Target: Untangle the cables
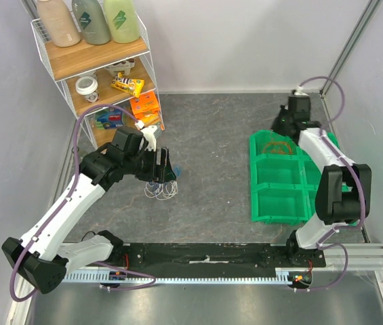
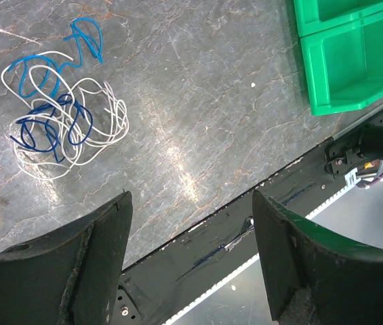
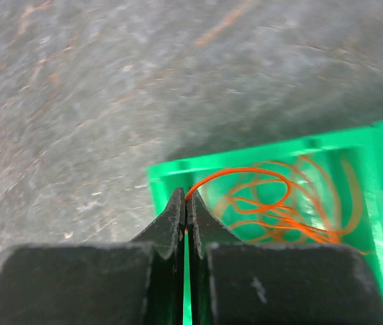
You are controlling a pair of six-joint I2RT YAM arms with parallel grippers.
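- White and blue cables [image 2: 62,122]: we log one loose tangle of thin wires lying flat on the grey mottled table [image 1: 211,156]. A bright blue loop sticks out at the tangle's far edge in the left wrist view.
- Orange-red wires [image 3: 279,203]: we log a second, separate lot, coiled inside the farthest compartment of the green bins [image 1: 279,196], well apart from the white and blue tangle.
- Right gripper [image 3: 186,198]: its fingers are pressed together at the bin's rim. One strand of the orange-red wires comes out from between their tips and arches over into the coil.
- Left gripper [image 2: 191,198]: its jaws are spread wide with nothing between them. It hangs above the table, and the white and blue cables lie just beyond its left finger, not touching it.
- Wire shelf rack [image 1: 147,61]: it stands at the table's far left corner.
- Three bottles [image 1: 93,20]: one beige, one grey-green and one pale green stand on the rack's top board. The grey-green and pale green ones each carry a leaf-like emblem, but we find the lettering too small to read.
- Lidded cup [image 1: 87,87] and yellow packet [image 1: 127,84]: both sit on the middle board, and we cannot read their print.
- Orange packs [image 1: 145,103] and a blue box [image 1: 110,118]: they sit lower in the rack, and their text is illegible to us.
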